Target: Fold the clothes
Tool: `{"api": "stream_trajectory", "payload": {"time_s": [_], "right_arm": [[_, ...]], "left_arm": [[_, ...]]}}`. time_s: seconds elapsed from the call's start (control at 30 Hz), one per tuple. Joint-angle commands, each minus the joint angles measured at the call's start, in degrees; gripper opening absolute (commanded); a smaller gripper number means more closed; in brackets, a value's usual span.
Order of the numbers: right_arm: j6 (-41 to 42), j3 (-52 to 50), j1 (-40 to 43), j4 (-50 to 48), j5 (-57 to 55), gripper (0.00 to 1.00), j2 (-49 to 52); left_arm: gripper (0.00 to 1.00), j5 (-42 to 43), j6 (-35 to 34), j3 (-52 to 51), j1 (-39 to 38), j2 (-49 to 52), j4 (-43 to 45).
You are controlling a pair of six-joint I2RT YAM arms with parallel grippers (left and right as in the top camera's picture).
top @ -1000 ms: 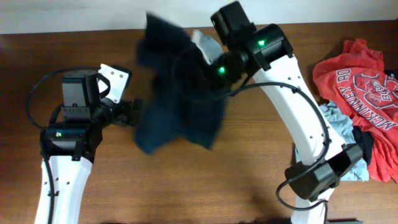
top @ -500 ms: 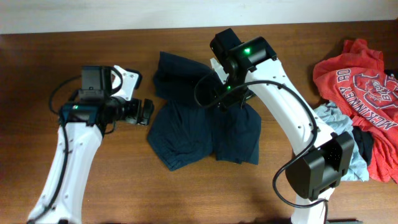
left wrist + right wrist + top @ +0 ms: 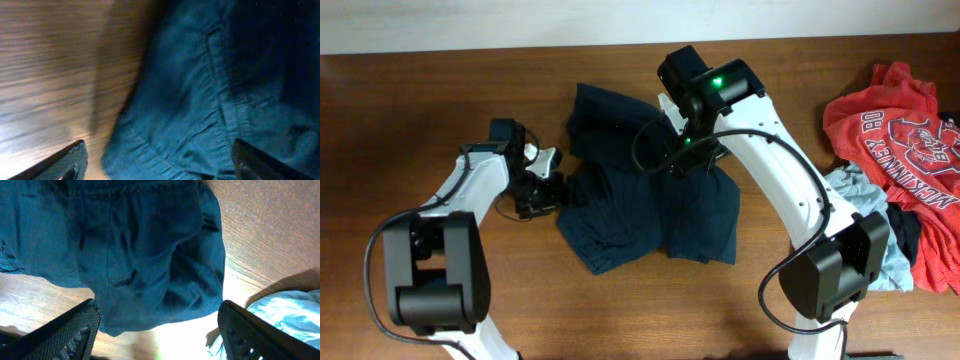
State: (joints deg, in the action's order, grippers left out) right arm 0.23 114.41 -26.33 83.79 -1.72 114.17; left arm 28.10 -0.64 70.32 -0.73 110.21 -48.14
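1. Your left wrist view cuts the left gripper (image 3: pixel 161 162) off at the bottom corners. Only two fingertips (image 3: pixel 67 161) show, set wide apart with nothing pinched between them, so it is released.
2. The right gripper (image 3: pixel 159 330) is cropped the same way in its own view. Its fingers are spread wide above the cloth and grasp nothing. From overhead you cannot see them, because the arm's wrist covers them.
3. The left wrist picture is blurred; you can make out a stitched seam (image 3: pixel 220 95) and little else.
4. At the right edge, the frame cuts off a red printed T-shirt (image 3: pixel 895 115), and a pale blue garment (image 3: pixel 860 190) is partly hidden behind the right arm.
5. The navy shorts (image 3: pixel 620 225) lie mid-table on the wooden table (image 3: pixel 440 80), between your two arms. They are rumpled, with two wide lobes towards you and a bunched part beyond. The right arm covers part of the shorts.
6. Overhead, the left gripper (image 3: pixel 545 190) sits just beside the shorts' left edge.
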Motion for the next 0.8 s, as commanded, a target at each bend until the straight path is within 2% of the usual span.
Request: {"api": "stream_trajectory", "payload": {"time_s": [0.0, 0.03, 0.1, 0.2, 0.23, 0.27, 0.3, 0.43, 0.53, 0.63, 0.77], "right_arm": [[0.6, 0.0, 0.1, 0.0, -0.9, 0.78, -0.4], [0.6, 0.0, 0.1, 0.0, -0.9, 0.78, -0.4], [0.6, 0.0, 0.1, 0.0, -0.9, 0.78, -0.4], [0.6, 0.0, 0.1, 0.0, -0.9, 0.78, -0.4], [0.6, 0.0, 0.1, 0.0, -0.9, 0.78, -0.4], [0.6, 0.0, 0.1, 0.0, -0.9, 0.78, -0.4], [0.6, 0.0, 0.1, 0.0, -0.9, 0.78, -0.4], [0.6, 0.0, 0.1, 0.0, -0.9, 0.78, -0.4], [0.6, 0.0, 0.1, 0.0, -1.6, 0.78, -0.4], [0.6, 0.0, 0.1, -0.7, -1.5, 0.78, -0.4], [0.6, 0.0, 0.1, -1.7, -0.1, 0.77, -0.4]], "left_arm": [[0.89, 4.7, 2.0, 0.0, 0.0, 2.4, 0.1], [0.89, 4.7, 2.0, 0.0, 0.0, 2.9, 0.1], [0.79, 4.8, 2.0, -0.1, 0.0, 4.7, -0.2], [0.41, 7.3, 2.0, -0.1, 0.0, 6.6, -0.5], [0.25, 8.1, 2.0, -0.1, 0.0, 6.6, -0.3], [0.04, 8.5, 2.0, 0.0, 0.1, 6.5, -0.3], [0.01, 8.8, 2.0, 0.2, 0.2, 6.4, -0.4], [0.01, 8.1, 2.0, 2.4, 1.4, 3.3, -3.0], [0.01, 6.0, 2.0, 7.6, 3.1, -2.3, -7.8], [0.01, -1.6, 2.0, 19.5, 4.3, -11.4, -15.1], [0.01, -8.2, 2.0, 32.4, 3.8, -19.5, -20.2]]}}
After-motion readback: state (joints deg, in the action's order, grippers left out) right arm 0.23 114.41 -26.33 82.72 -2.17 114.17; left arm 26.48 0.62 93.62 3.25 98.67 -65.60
